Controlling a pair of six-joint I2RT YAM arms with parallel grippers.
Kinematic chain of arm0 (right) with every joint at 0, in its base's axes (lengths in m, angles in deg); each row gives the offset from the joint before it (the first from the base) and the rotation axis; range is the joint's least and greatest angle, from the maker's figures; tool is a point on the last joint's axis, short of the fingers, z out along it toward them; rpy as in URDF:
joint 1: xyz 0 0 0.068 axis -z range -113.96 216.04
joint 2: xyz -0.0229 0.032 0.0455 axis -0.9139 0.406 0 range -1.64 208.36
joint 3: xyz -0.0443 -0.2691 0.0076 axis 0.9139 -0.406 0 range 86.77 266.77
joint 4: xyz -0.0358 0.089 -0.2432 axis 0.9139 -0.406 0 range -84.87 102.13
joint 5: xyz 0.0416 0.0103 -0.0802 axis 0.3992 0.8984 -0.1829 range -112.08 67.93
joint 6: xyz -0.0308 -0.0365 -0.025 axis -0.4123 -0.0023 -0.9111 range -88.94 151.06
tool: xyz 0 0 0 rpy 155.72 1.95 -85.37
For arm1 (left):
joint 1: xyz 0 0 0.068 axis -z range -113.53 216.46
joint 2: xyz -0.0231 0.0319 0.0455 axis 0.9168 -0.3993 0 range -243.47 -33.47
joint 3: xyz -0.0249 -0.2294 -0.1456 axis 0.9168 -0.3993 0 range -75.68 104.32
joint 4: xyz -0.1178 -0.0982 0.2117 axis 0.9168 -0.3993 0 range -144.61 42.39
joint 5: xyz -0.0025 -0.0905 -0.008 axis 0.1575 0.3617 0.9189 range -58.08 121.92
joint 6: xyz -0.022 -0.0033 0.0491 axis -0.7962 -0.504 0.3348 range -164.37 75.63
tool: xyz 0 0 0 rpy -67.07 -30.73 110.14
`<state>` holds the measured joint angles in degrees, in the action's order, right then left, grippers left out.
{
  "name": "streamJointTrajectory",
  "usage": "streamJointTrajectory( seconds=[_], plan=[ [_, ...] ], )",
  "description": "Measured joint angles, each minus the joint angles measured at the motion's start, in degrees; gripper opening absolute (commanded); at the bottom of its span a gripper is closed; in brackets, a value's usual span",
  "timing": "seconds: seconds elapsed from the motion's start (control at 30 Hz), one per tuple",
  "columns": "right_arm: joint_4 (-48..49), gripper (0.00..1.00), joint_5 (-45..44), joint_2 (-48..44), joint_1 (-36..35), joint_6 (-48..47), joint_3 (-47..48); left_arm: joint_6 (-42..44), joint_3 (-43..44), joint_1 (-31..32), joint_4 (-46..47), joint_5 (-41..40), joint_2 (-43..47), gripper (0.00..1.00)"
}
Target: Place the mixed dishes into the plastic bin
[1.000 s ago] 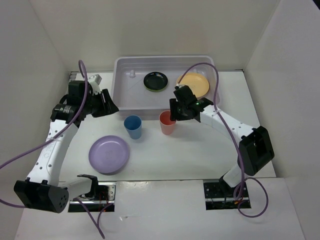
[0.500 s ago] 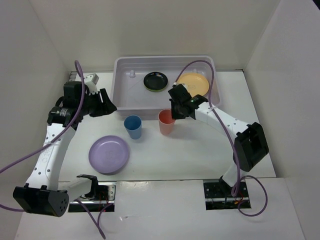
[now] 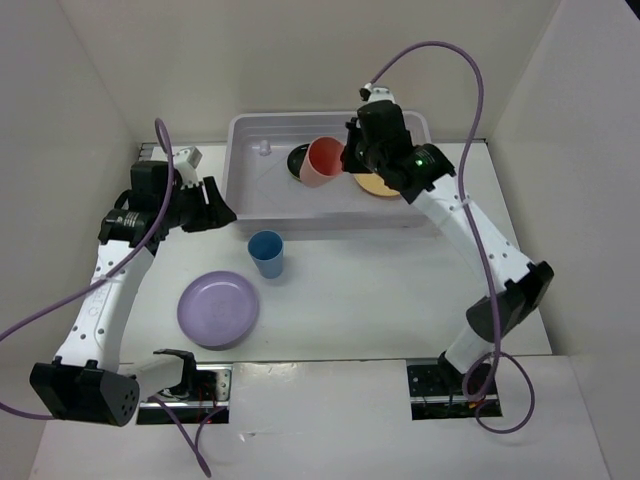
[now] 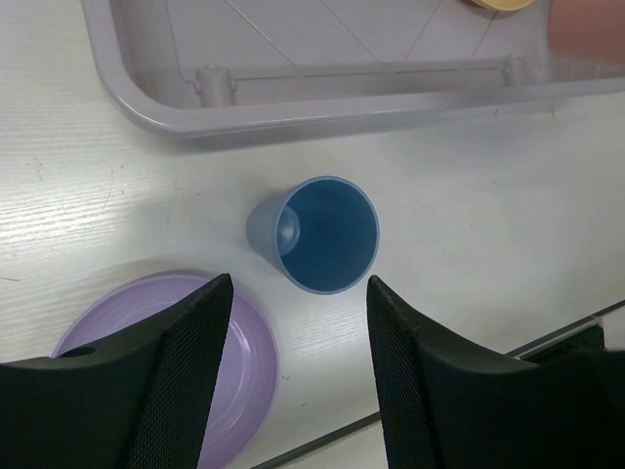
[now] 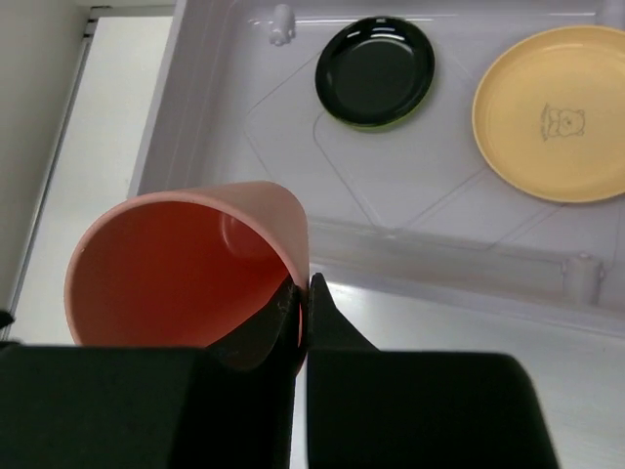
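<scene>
My right gripper [image 5: 306, 283] is shut on the rim of the coral-red cup [image 5: 186, 264], one finger inside and one outside. The cup [image 3: 322, 162] hangs tilted over the plastic bin [image 3: 240, 128], with the right gripper [image 3: 350, 165] beside it. In the bin [image 5: 205, 117] lie the small black plate [image 5: 376, 70], a thin green edge showing beneath it, and the yellow-orange plate [image 5: 552, 112]. The blue cup [image 4: 327, 234] stands upright on the table beside the lavender plate [image 4: 249, 332]. My left gripper [image 4: 298, 283] hovers open above them, holding nothing.
White walls close in the table on the left, right and back. The bin's near wall [image 4: 293, 112] runs just beyond the blue cup [image 3: 266, 252]. The lavender plate [image 3: 218, 308] lies near the table's front left. Purple cables loop above both arms.
My right gripper shut on the coral-red cup's rim and lifted it from the table up over the bin. The left arm barely shifted.
</scene>
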<state>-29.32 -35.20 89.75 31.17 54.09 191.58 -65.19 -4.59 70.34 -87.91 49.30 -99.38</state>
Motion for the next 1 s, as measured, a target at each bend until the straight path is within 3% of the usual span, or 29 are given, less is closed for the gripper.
streamJointTrajectory(
  seconds=[0.37, 0.9, 1.0],
  plan=[
    [-0.2, 0.00, 1.0, 19.1, 6.3, -1.4, 4.3, 1.4, -1.2, -1.2, -0.2, 0.4, 1.9, 0.66],
    [1.7, 0.00, 1.9, 27.6, 11.8, -2.8, 1.2, 1.5, -3.6, -1.6, 0.7, 1.0, 1.9, 0.66],
    [1.8, 0.06, 1.9, 27.6, 11.8, -3.0, 1.2, 1.6, -3.9, -1.8, 0.8, 1.2, 1.6, 0.66]
  ],
)
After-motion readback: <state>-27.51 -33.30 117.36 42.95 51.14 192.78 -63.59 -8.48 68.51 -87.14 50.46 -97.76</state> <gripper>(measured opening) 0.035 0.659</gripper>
